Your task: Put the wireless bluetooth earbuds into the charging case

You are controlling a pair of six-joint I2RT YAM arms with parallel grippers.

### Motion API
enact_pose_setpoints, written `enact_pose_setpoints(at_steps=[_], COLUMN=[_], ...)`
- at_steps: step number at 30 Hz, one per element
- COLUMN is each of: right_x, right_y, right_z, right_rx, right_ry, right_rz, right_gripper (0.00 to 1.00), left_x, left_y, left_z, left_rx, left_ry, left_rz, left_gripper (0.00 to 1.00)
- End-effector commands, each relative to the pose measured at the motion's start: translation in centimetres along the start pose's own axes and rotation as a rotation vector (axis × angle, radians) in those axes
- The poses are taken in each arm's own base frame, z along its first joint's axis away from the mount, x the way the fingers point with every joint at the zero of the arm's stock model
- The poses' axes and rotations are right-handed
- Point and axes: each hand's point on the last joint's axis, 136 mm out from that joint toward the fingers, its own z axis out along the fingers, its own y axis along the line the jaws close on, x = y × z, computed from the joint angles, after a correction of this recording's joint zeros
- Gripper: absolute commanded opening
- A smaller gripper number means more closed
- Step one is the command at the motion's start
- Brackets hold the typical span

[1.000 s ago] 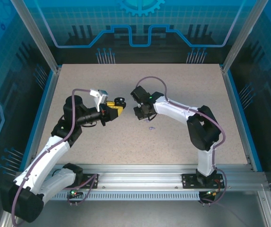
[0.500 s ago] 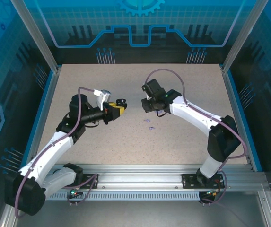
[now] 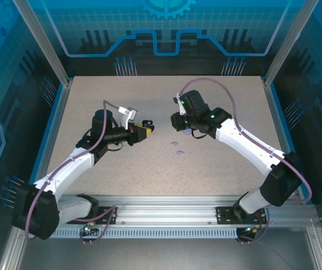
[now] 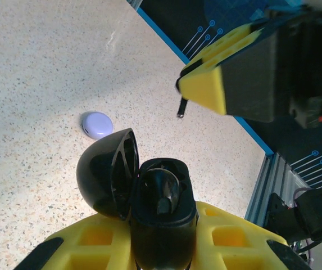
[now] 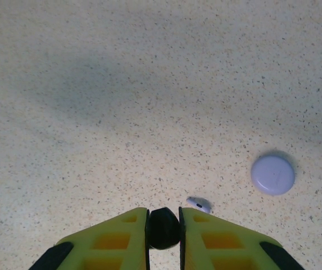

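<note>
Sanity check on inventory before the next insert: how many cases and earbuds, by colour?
black case: 1
black earbuds: 2, one in the right gripper, one seated in the black case
lavender case: 1
lavender earbuds: 2, both loose on the table
Total: 6

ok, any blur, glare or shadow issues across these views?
Left wrist: black case sharp, the yellow finger above it softer, table washed out upper left. Right wrist: broad soft shadows across the table, lavender case and lavender earbud crisp. Top: even light, no glare on the table.
</note>
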Motion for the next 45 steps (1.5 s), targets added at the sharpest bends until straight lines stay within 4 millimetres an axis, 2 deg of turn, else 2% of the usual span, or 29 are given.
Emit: enact_pose_setpoints(at_steps=[1,7,11,22,29,37,45], right_x=[-1.4,-2.3,-3.0,-4.1,-3.9,-3.6,-3.2], right_y=[0.9,2.4,3.6,7.3,9.2,9.5,8.9], right_z=[-1.9,-3.6,-4.6,-7.4,-8.1,-7.9,-7.6], right_rx=[-0.057,-0.127,-0.174,-0.295,-0.338,-0.319,-0.269], right_ry=[-0.056,-0.094,-0.122,-0.194,-0.207,-0.199,-0.183], right_rz=[-0.016,-0.031,-0.05,-0.13,-0.196,-0.231,-0.255], right_gripper=[0.2,0.2,0.2,0.21,0.21,0.22,0.22], left_x=[-0.2,0.5,0.7,0.3,-0.7,-2.0,-2.6], left_y=[-0.6,-1.5,-3.1,-5.2,-6.2,-7.0,-7.4], left_z=[0.3,1.3,1.8,1.8,1.7,1.3,1.0], left_rx=[0.057,0.111,0.18,0.263,0.29,0.304,0.296], left_ry=[0.001,0.034,0.046,0.041,0.024,0.0,-0.011], left_rz=[0.011,0.049,0.097,0.168,0.18,0.196,0.211], left_gripper=[0.18,0.18,0.19,0.19,0.19,0.19,0.19])
